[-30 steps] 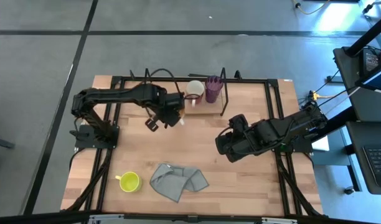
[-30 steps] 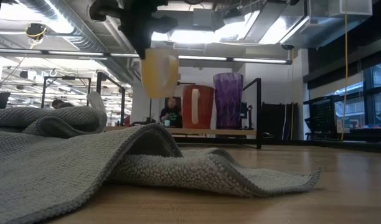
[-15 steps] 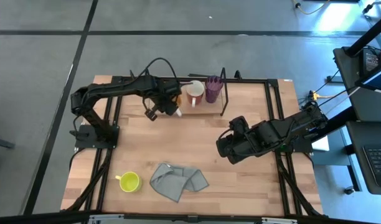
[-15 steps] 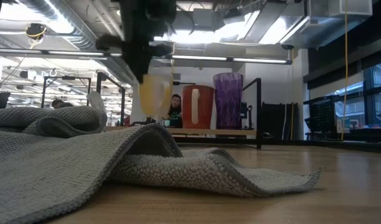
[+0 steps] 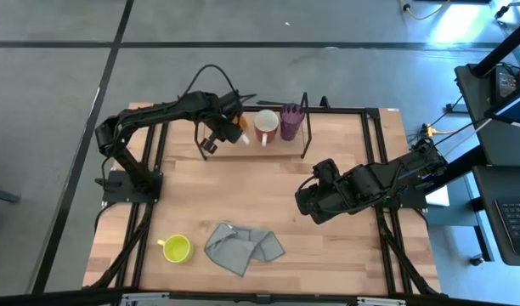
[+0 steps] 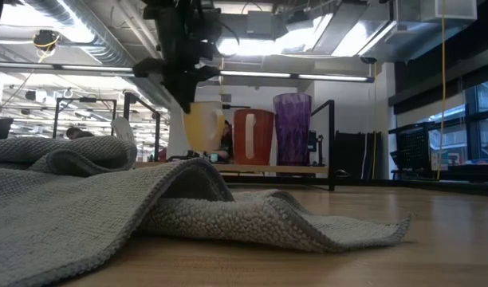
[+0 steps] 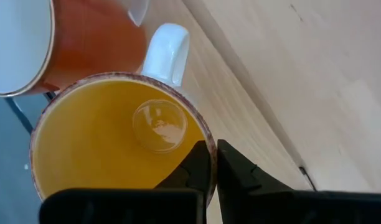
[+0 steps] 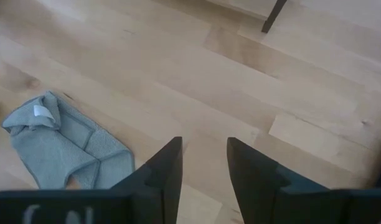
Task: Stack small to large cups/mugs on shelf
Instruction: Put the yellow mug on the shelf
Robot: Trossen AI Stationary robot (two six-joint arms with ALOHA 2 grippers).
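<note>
The left gripper [image 7: 212,163] was shut on the rim of the orange mug [image 7: 109,143], one finger inside and one outside, so the mug hung upright with its mouth up. On the table seen from above, the mug [image 5: 240,133] was at about 12 o'clock, over the left end of the shelf [image 5: 306,127]. In the low view it [image 6: 201,126] seemed to be just above the wooden base or touching it; I could not tell which. It stood just beside the red mug, and the purple tumbler [image 5: 291,121] came after that, probably so that the sizes grow along the row.

The right gripper [image 8: 202,163] hung open and empty over the bare table [image 5: 277,187] at about 3 o'clock, waiting.

The yellow-green mug [image 5: 176,248] was at 7 o'clock, well apart from the shelf, beside the cloth [image 5: 243,246] at 6 o'clock. It was likely the last one to be placed.
</note>
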